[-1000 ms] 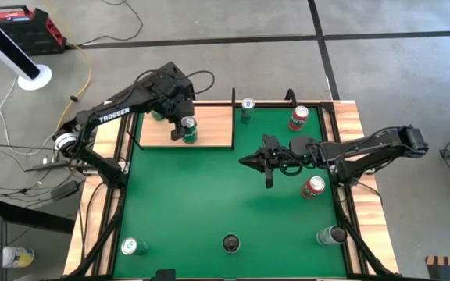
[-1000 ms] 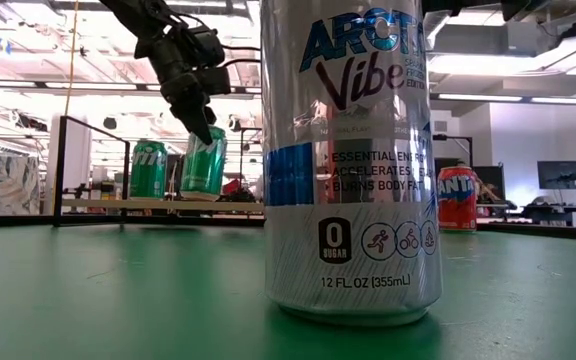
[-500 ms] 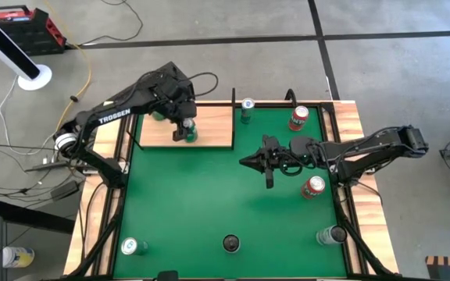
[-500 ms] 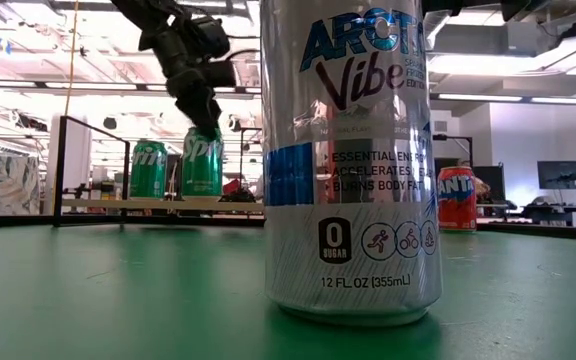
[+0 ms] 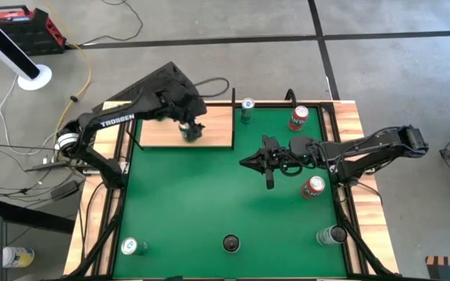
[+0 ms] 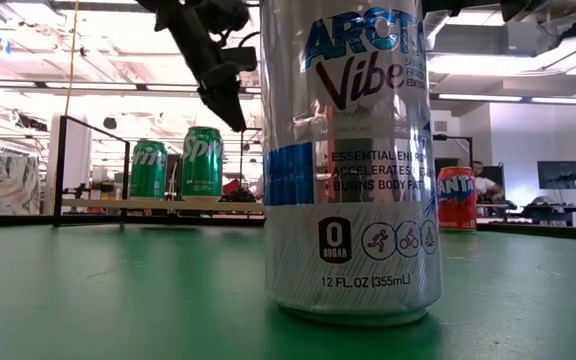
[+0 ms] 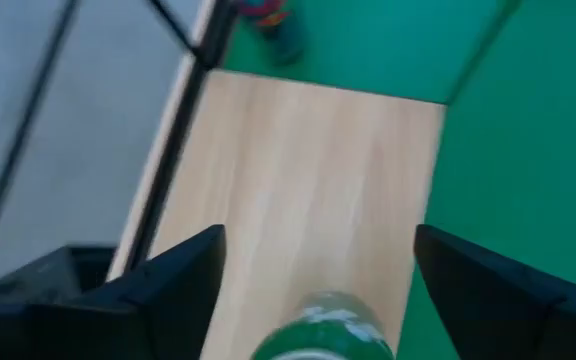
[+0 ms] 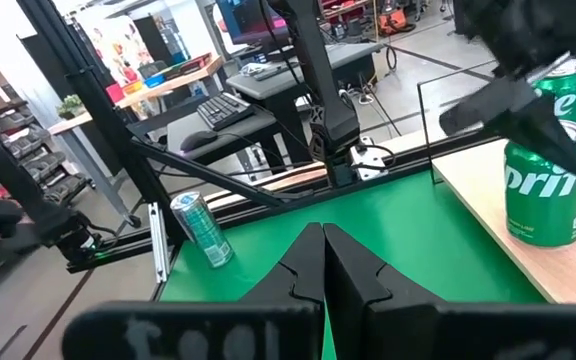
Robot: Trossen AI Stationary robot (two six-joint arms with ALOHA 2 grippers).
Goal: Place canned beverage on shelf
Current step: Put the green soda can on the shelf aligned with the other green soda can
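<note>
Lifted left tool (image 6: 230,100) above can (image 6: 203,161)

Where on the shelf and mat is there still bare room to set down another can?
The shelf is bare on its right part, toward the silver can, and along its front-left edge. The mat is open between the shelf and the near-edge cans. It is crowded under the left gripper, above the green can, and around the right gripper by the red cans.

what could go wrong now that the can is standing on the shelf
1. The left gripper hangs just above the Sprite can with open fingers; sideways drift could clip the rim and tip it.
2. A second green can stands close beside it on the shelf, so a tipped can could topple both.
</note>
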